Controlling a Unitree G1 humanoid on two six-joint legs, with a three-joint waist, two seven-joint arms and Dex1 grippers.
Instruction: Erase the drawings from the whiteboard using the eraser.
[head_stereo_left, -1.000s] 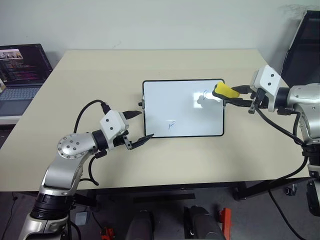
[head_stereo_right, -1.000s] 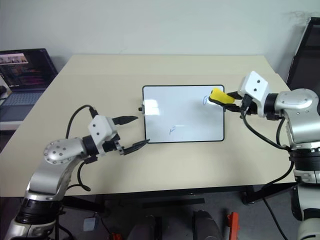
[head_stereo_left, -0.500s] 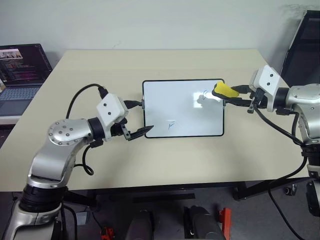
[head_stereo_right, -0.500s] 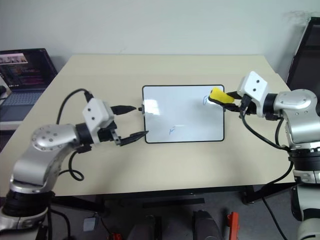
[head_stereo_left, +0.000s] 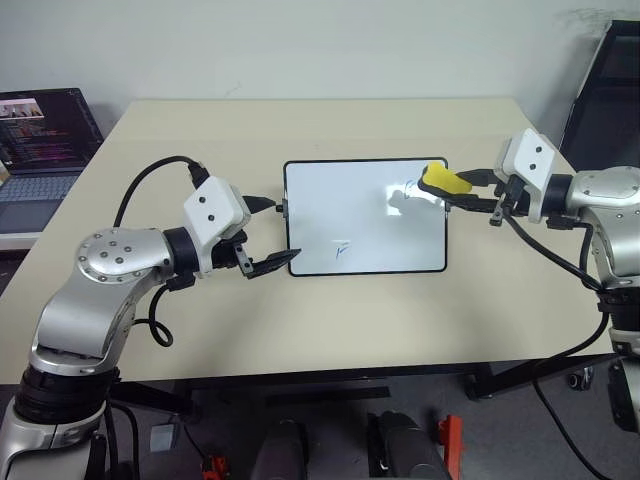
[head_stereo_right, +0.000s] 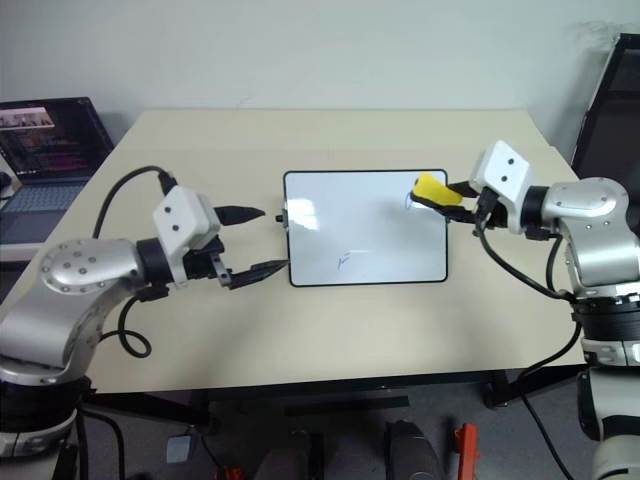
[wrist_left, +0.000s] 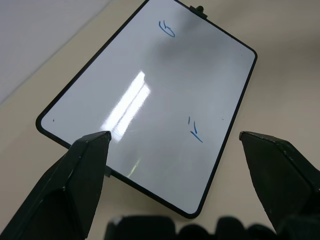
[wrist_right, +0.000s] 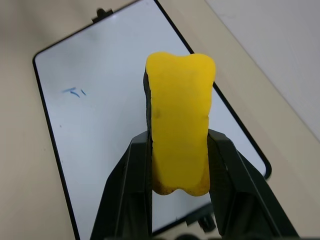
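Beige table (head_stereo_left: 330, 320) carries the whiteboard (head_stereo_left: 340, 215). My right gripper (head_stereo_left: 462, 195) squeezes the soft, light eraser (head_stereo_left: 447, 182) over the whiteboard's right edge; my left gripper (head_stereo_left: 272, 233) gapes beside its left edge.

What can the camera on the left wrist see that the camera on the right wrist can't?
Only the left wrist view shows the small blue loop mark near the far end of the whiteboard, seen between the open left claw fingers.

Only the right wrist view shows the yellow eraser, squeezed in the right claw above the board.

Both show the whiteboard lying on the beige table and the blue F mark.
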